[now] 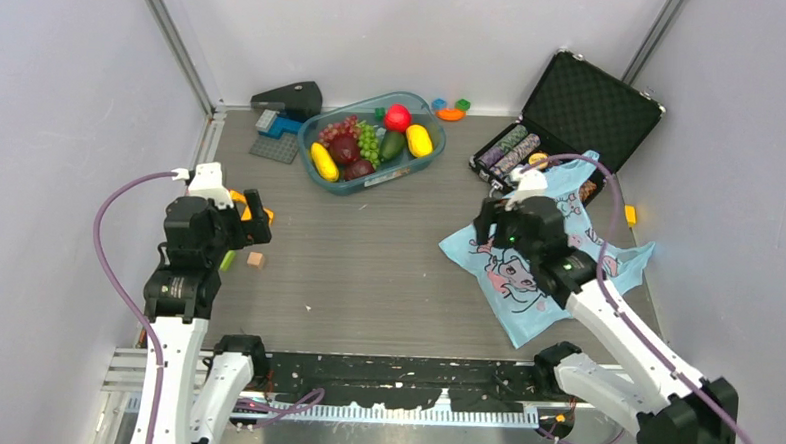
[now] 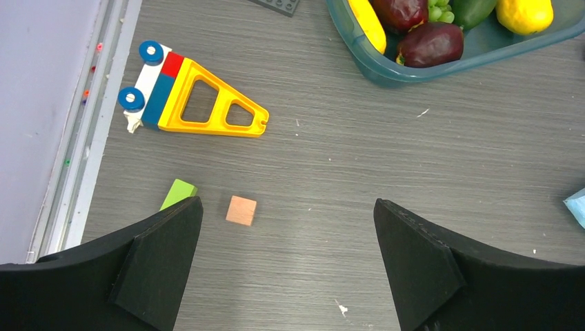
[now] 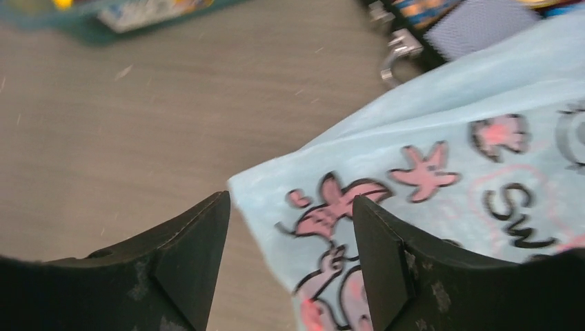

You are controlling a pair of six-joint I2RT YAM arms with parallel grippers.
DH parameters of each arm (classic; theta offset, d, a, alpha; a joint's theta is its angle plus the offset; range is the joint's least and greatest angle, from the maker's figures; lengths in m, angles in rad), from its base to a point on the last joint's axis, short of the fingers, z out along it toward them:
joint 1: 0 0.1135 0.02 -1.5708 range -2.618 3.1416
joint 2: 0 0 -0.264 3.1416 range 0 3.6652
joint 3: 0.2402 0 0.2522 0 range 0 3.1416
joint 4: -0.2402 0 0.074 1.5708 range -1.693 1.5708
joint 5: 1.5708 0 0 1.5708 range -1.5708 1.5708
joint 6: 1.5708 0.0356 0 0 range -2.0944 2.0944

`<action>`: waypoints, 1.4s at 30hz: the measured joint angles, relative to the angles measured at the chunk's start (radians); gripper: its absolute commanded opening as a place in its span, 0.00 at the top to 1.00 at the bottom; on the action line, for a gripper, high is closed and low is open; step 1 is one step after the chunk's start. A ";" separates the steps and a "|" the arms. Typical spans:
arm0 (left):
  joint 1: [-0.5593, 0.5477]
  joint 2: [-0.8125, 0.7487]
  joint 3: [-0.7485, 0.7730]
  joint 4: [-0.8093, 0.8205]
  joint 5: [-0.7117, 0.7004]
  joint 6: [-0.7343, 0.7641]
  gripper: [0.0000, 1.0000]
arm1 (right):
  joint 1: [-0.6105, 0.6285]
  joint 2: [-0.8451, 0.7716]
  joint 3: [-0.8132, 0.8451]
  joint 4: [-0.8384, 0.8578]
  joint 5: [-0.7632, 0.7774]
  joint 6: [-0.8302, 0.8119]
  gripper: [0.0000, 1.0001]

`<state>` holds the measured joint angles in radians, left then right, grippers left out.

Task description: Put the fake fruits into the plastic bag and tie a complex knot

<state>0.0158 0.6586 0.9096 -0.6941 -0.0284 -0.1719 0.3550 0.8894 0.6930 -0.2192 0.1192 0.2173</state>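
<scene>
The fake fruits [image 1: 372,141] lie in a clear blue-tinted tub [image 1: 427,161] at the back middle: red apple, yellow ones, grapes, dark red ones, a dark green one. Some show in the left wrist view [image 2: 431,43]. The light-blue plastic bag [image 1: 526,288] lies flat on the table at the right, with pink cartoon print [image 3: 441,172]. My right gripper [image 1: 491,226] is open just above the bag's left corner [image 3: 262,189], holding nothing. My left gripper [image 1: 257,219] is open and empty over the table at the left. No knot shows.
An open black case [image 1: 584,105] with poker chips stands at the back right. A yellow toy piece [image 2: 207,103], a green block [image 2: 178,193] and a tan block [image 2: 241,210] lie by my left gripper. Grey plates and a black object [image 1: 289,102] sit at the back left.
</scene>
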 measured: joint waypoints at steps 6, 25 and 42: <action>-0.003 0.002 -0.002 0.000 0.003 0.005 0.01 | 0.259 0.183 0.116 -0.130 0.060 -0.024 0.42; -0.003 0.012 -0.005 -0.007 0.003 0.019 0.01 | 0.501 0.679 0.265 -0.317 0.392 -0.035 0.42; -0.034 0.014 -0.005 -0.007 0.003 0.019 0.05 | 0.412 0.813 0.320 -0.312 0.378 0.002 0.52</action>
<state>-0.0185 0.6724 0.9043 -0.7010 -0.0257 -0.1524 0.7670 1.7023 1.0126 -0.5308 0.4973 0.2188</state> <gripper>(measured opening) 0.957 0.549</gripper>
